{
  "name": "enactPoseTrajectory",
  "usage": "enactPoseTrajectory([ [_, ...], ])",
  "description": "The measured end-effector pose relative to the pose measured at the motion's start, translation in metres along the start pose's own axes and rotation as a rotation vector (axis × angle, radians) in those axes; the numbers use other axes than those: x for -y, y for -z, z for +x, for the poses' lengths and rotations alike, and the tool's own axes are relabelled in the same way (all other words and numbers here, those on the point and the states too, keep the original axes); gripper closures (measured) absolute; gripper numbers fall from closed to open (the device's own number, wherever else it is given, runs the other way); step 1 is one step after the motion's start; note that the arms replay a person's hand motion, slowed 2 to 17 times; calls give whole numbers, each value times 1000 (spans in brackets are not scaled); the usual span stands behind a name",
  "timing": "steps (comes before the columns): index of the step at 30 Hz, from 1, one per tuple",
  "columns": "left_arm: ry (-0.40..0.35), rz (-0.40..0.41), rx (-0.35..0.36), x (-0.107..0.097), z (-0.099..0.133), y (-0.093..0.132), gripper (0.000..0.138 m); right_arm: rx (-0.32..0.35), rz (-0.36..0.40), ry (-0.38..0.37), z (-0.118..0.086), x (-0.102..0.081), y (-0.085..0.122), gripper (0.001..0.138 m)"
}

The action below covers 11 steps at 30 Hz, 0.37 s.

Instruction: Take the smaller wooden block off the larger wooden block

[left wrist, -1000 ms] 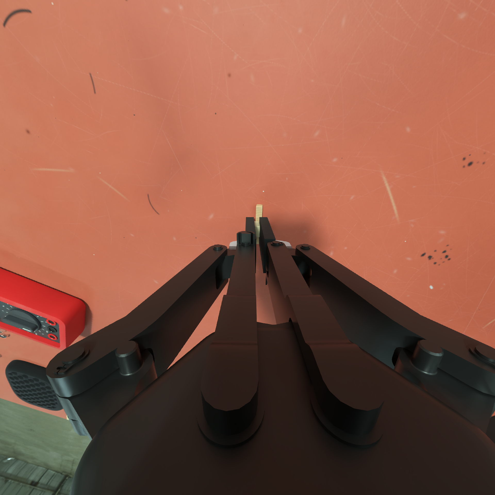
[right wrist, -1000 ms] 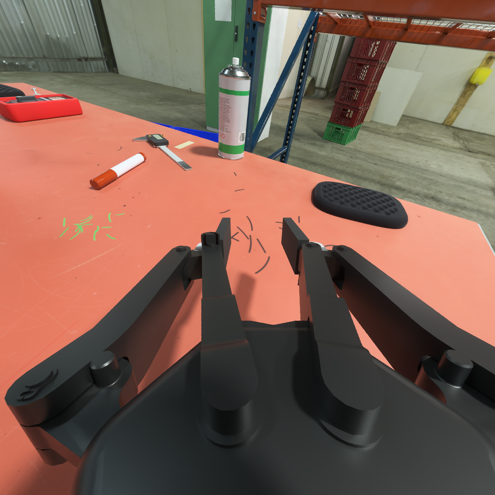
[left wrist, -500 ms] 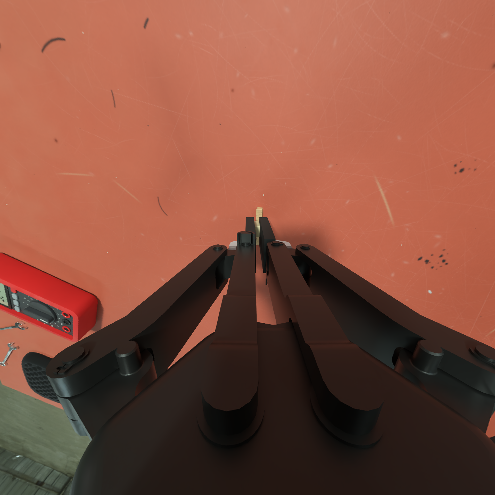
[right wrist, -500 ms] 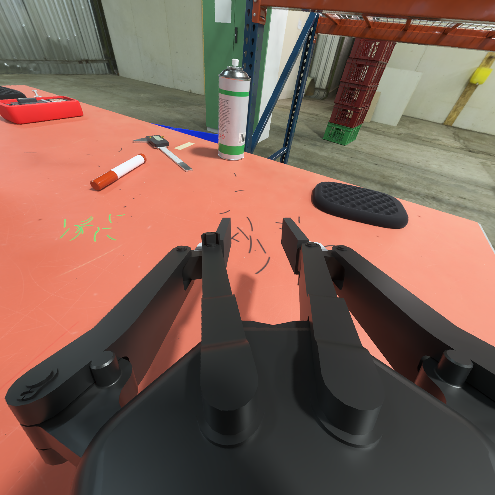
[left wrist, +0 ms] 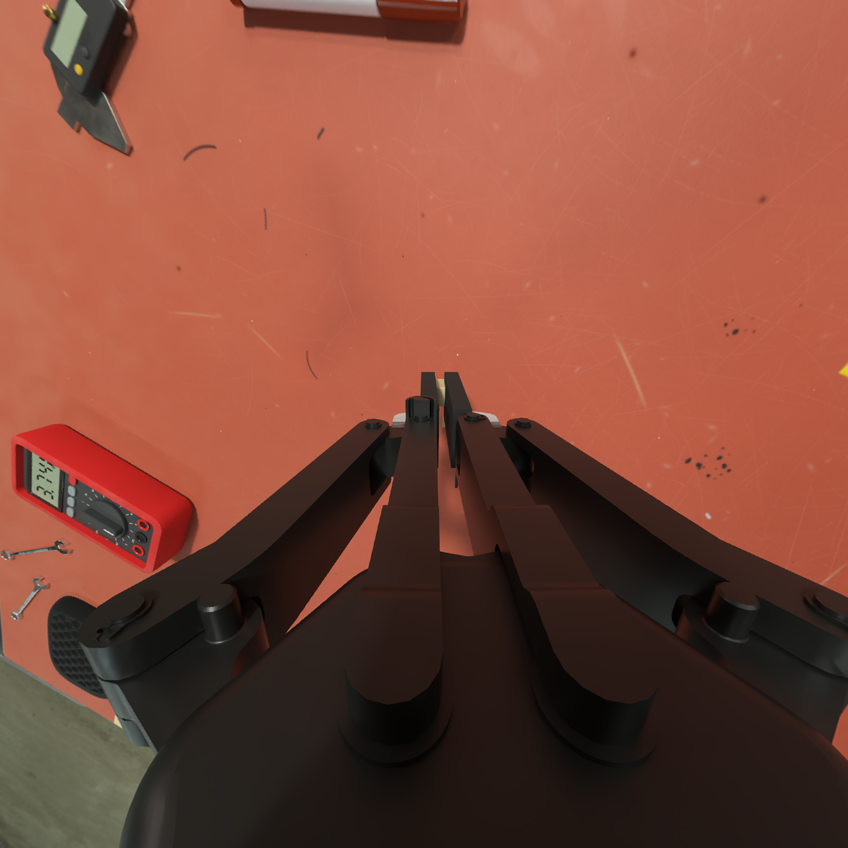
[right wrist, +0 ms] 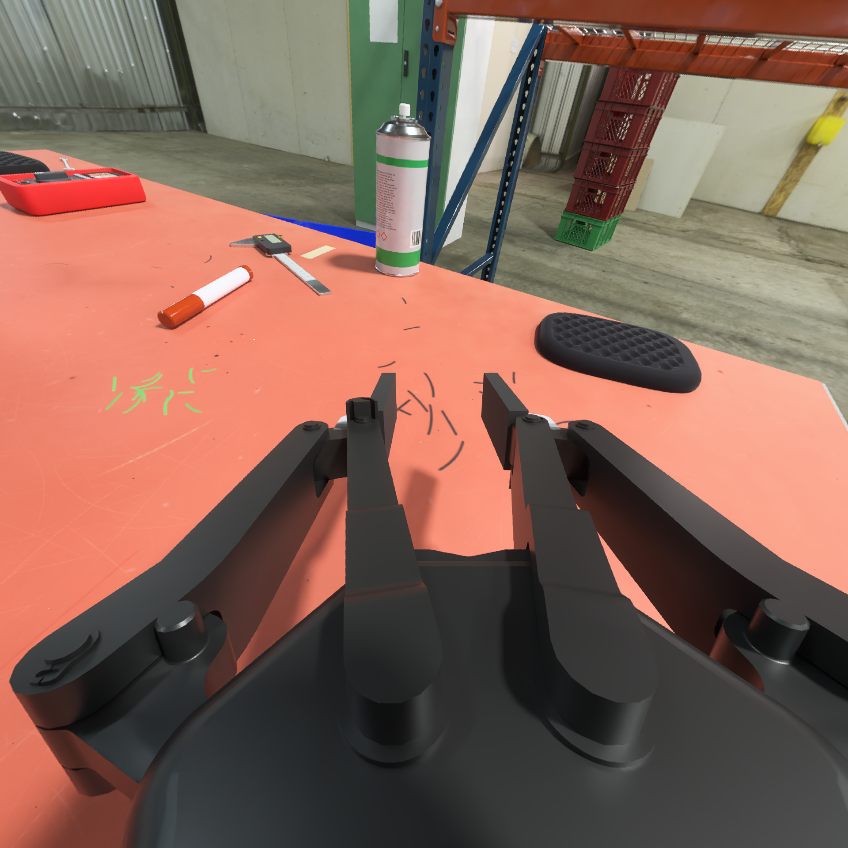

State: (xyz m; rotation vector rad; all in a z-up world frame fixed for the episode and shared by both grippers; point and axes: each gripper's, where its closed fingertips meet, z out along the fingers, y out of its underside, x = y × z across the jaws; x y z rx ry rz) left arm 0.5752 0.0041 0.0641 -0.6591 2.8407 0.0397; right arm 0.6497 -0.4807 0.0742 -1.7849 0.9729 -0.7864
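Block pinched in left gripper (left wrist: 439,384), high over bare table (left wrist: 550,206).

Left of the left gripper and nearer the camera lie two spanners (left wrist: 32,573) and a red meter (left wrist: 101,495); a caliper (left wrist: 82,69) sits far ahead-left and a marker (left wrist: 353,7) far ahead. Its fingers are clamped on the small block (left wrist: 440,392), a pale sliver showing between the pads and running along them, so any set-down goes straight ahead of the tips. The larger block is not visible in either view. Right gripper (right wrist: 438,385) hangs with fingers apart and empty, a black pad (right wrist: 615,351) ahead-right; in my judgement it plays no part.
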Motion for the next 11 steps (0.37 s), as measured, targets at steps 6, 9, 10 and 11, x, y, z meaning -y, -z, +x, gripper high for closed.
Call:
enactPoseTrajectory([
  [6, 17, 67, 17, 9, 1, 18, 133, 2, 0, -1, 0, 0, 0, 89],
  [9, 23, 106, 24, 15, 2, 29, 133, 2, 0, -1, 0, 0, 0, 89],
  [10, 24, 121, 27, 17, 3, 32, 133, 3, 1, -2, 0, 0, 0, 89],
  [11, 25, 137, 29, 20, 4, 36, 133, 4, 1, -2, -1, 0, 0, 89],
])
